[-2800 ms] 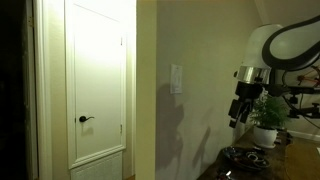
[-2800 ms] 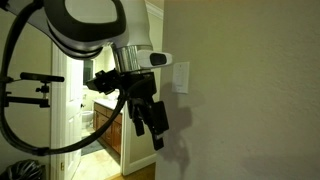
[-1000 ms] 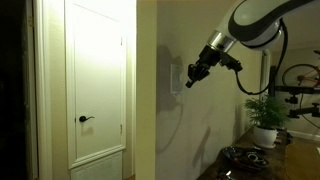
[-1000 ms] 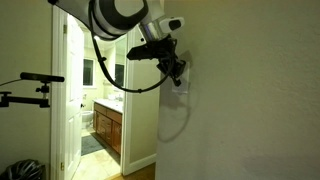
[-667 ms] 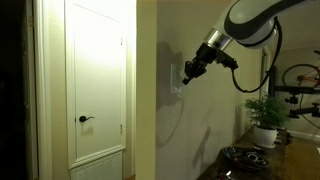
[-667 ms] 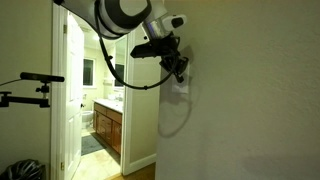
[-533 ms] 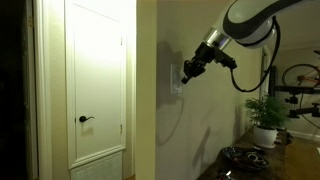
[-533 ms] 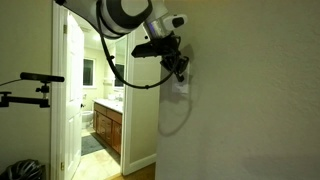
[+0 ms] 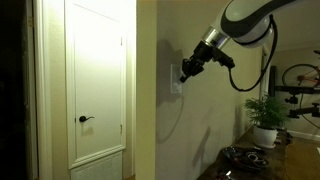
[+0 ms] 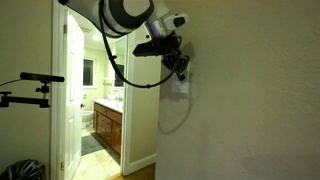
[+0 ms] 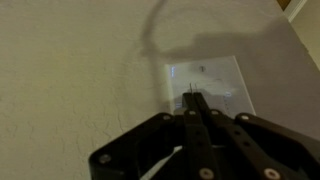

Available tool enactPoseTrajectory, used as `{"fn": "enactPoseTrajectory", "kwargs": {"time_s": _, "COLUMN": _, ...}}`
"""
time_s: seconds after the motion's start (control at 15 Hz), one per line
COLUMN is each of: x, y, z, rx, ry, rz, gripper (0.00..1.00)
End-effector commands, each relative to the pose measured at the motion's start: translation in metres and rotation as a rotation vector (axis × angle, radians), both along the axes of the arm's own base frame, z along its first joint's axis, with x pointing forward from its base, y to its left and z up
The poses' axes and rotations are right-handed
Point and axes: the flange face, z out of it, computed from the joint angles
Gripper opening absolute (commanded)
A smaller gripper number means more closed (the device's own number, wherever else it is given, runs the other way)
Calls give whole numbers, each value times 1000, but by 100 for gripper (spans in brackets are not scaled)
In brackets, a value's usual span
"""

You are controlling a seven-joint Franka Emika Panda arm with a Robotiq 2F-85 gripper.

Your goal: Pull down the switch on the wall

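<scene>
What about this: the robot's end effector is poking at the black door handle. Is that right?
Not quite. The end effector is up at the small white switch on the wall, not at the black door handle, which sits untouched lower down on the white door. An exterior view shows this.

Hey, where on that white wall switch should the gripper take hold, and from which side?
Not a pinch: the switch is a flat upright plate on the wall, and any small lever near its middle is hard to make out. It is probably best to bring the gripper, shut, straight at the wall onto the lever's top, then draw downward.
</scene>
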Motion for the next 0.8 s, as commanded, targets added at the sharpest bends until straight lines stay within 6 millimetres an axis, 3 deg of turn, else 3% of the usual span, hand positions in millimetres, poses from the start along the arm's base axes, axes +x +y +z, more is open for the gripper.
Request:
{"fn": "enactPoseTrajectory", "kwargs": {"time_s": 0.0, "x": 3, "y": -1, "z": 0, "rx": 7, "ry": -9, "rz": -2, "gripper": 4}}
{"fn": "enactPoseTrajectory", "kwargs": {"time_s": 0.73, "x": 7, "y": 0, "z": -5, "rx": 16, "ry": -12, "rz": -4, "gripper": 4}}
